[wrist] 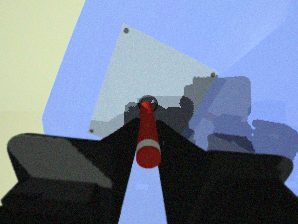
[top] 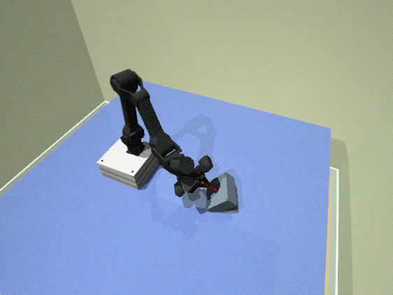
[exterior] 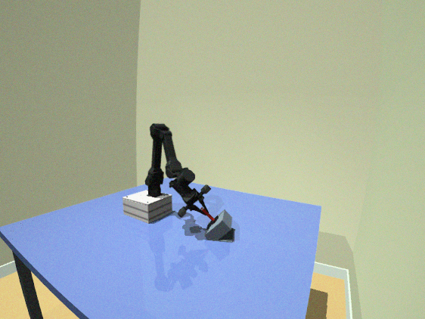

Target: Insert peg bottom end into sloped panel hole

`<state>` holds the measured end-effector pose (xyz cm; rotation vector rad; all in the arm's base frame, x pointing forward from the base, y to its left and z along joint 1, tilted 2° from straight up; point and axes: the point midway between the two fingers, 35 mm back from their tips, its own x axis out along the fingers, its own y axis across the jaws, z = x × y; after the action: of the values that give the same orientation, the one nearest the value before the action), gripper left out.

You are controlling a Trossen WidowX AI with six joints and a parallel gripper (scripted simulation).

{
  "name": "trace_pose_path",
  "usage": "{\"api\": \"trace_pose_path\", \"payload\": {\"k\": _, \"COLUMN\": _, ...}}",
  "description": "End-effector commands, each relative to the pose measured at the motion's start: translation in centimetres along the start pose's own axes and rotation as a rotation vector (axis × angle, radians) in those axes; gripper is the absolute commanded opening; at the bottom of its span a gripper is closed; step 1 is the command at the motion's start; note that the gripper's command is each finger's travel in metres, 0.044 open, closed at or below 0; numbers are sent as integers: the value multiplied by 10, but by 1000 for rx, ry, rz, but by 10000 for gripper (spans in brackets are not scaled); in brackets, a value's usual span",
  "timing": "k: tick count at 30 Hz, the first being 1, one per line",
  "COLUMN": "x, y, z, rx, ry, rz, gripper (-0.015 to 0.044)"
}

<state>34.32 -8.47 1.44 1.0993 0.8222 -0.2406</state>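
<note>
— Where is the peg [wrist: 148,136] at this moment?

— It is between the two fingers of the gripper [wrist: 146,131]. The fingers stand narrow, closed on the red shaft, so the gripper holds it firmly. In the wrist view the peg points away from the camera, and its far tip sits at the dark round hole [wrist: 148,102] in the grey panel [wrist: 145,65]. A pale band goes around the shaft near the thick end that is close to the camera.

— Is the tip inside the hole, or only in front of it?

— I cannot tell how deep it is. The tip overlaps the mouth of the hole, and most of the shaft is outside, in plain sight.

— And from the other cameras?

— In the top view the arm [top: 147,115] reaches down from its white base block [top: 120,164] toward the panel [top: 224,196], which is a grey wedge on the blue table [top: 87,227]. The peg [top: 209,186] is a short red line, tilted, from the gripper [top: 200,183] down to the sloped face. In the exterior view it is the same: the peg [exterior: 207,214] goes obliquely down from the gripper [exterior: 200,208] and meets the upper part of the sloped face of the panel [exterior: 220,227].

— Does the gripper touch the panel?

— The fingers look near to it, but only the peg appears to reach the face. The shadow of the arm falls across the lower right part of the panel and the table beside it.
</note>
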Motion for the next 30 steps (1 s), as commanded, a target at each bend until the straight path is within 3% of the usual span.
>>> {"api": "trace_pose_path", "payload": {"k": 1, "x": 1, "y": -1, "z": 0, "rx": -1, "ry": 1, "rz": 0, "gripper": 0}}
{"api": "trace_pose_path", "payload": {"k": 30, "x": 14, "y": -3, "z": 0, "rx": -1, "ry": 1, "rz": 1, "gripper": 0}}
